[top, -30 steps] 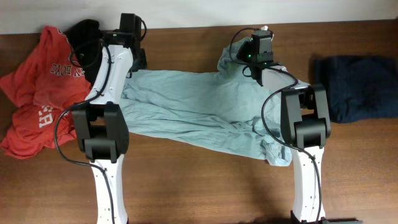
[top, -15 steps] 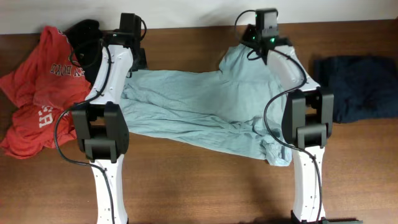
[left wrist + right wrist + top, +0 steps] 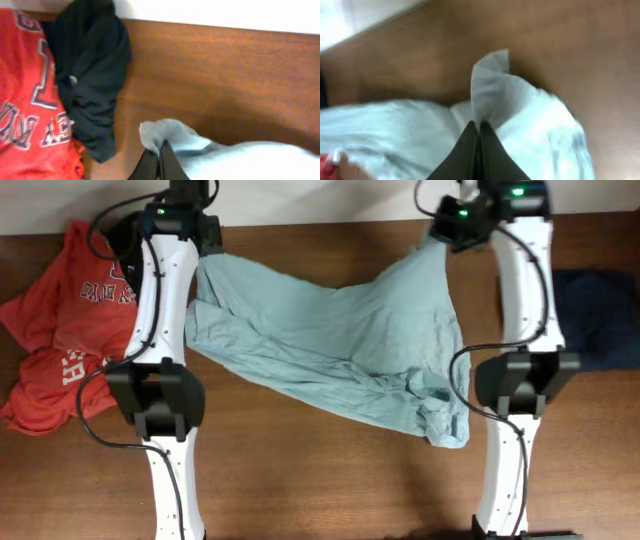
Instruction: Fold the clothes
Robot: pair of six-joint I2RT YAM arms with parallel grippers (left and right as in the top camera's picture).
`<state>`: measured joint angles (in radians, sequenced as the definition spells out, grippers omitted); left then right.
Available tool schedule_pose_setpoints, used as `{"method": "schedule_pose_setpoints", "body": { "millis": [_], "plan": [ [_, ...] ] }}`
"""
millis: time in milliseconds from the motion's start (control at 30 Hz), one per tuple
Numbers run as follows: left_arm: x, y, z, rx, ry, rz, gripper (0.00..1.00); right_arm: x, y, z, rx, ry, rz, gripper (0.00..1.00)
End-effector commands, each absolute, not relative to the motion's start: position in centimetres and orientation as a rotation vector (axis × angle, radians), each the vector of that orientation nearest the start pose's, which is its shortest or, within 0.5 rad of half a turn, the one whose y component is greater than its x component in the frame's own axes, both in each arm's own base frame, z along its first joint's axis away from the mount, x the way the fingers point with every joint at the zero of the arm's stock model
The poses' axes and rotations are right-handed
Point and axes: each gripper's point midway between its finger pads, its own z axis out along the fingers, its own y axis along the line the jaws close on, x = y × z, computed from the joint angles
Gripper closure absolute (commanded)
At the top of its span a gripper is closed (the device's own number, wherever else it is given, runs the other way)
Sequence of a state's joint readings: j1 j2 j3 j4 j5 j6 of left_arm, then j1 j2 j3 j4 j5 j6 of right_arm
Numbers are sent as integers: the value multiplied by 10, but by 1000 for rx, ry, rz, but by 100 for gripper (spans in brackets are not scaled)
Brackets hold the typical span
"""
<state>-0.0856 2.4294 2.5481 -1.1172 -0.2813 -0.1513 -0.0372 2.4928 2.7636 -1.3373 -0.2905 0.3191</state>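
The pale grey-blue T-shirt (image 3: pixel 330 330) is spread across the middle of the brown table (image 3: pixel 320 480), its two far corners held near the back edge and its lower right part bunched in folds beside the right arm. The left gripper (image 3: pixel 159 147) has its fingers pinched tight on one corner of the shirt, and the right gripper (image 3: pixel 479 127) is clamped on the other corner the same way. At the left end lie red tees (image 3: pixel 60 330) and a black garment (image 3: pixel 95 75), with a navy garment (image 3: pixel 600 320) at the right end
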Motion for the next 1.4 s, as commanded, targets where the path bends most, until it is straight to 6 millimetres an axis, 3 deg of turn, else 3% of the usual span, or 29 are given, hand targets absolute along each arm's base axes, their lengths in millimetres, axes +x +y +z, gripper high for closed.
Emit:
{"method": "schedule_pose_setpoints", "body": {
  "millis": [0, 100, 333, 500, 667, 867, 1000, 1200, 1367],
  "plan": [
    [583, 18, 177, -204, 2538, 309, 99, 546, 21, 182, 295, 2699, 553, 96],
    [576, 29, 173, -224, 2568, 324, 99, 523, 14, 171, 279, 2799, 545, 96],
    [572, 65, 172, -304, 2569, 348, 99, 494, -3, 164, 354, 2913, 530, 96],
    [570, 85, 172, -348, 2568, 359, 99, 491, -2, 166, 355, 2911, 594, 96],
    [570, 86, 172, -351, 2568, 354, 99, 489, -4, 177, 355, 2887, 591, 96],
    [571, 79, 171, -337, 2571, 316, 99, 483, -23, 201, 368, 2854, 369, 96],
    [570, 79, 170, -337, 2579, 317, 99, 476, -23, 210, 362, 2856, 257, 96],
    [569, 79, 170, -337, 2584, 318, 99, 455, -9, 214, 317, 2909, 220, 96],
    [567, 79, 168, -336, 2594, 319, 99, 433, -13, 233, 303, 2903, 155, 96]
  ]
}}
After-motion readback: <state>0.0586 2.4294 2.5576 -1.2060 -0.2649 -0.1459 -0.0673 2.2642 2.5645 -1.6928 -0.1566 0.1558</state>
